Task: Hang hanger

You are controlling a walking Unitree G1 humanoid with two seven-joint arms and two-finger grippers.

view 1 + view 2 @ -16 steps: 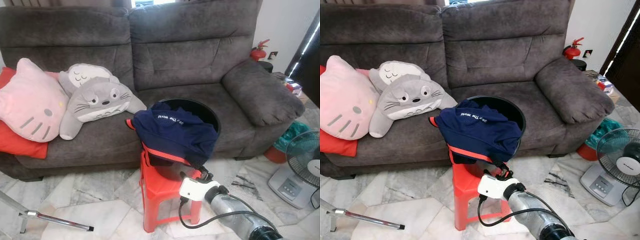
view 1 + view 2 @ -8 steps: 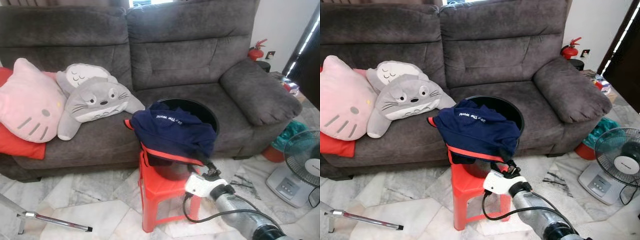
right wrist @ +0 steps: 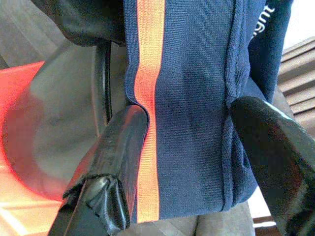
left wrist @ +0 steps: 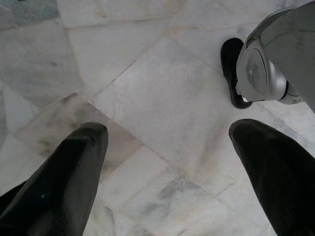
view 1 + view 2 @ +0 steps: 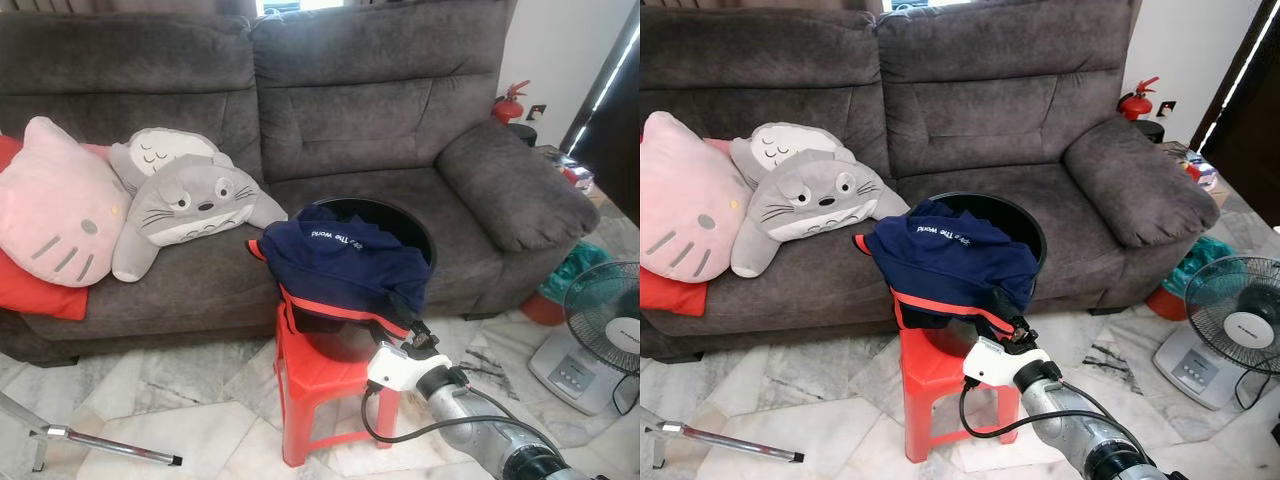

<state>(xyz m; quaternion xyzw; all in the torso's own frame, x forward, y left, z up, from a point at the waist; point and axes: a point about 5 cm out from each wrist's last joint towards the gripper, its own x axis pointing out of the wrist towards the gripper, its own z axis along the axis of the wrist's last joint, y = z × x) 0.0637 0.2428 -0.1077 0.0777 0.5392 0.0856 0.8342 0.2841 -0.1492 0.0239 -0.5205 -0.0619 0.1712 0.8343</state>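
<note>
The left pincer (image 4: 167, 162) hangs idle over the marble floor (image 4: 147, 88), fingers spread wide. The right pincer (image 3: 189, 162) is open around the hem of the navy shirt (image 5: 345, 265), one finger pressing the orange stripe, not yet clamped. The shirt drapes over a black basket (image 5: 400, 222) on a red stool (image 5: 315, 385). No hanger can be made out, so the task seems barely begun. Behind stand the grey sofa (image 5: 380, 110) with plush pillows (image 5: 185, 200) and, to the right, a fan (image 5: 605, 320).
</note>
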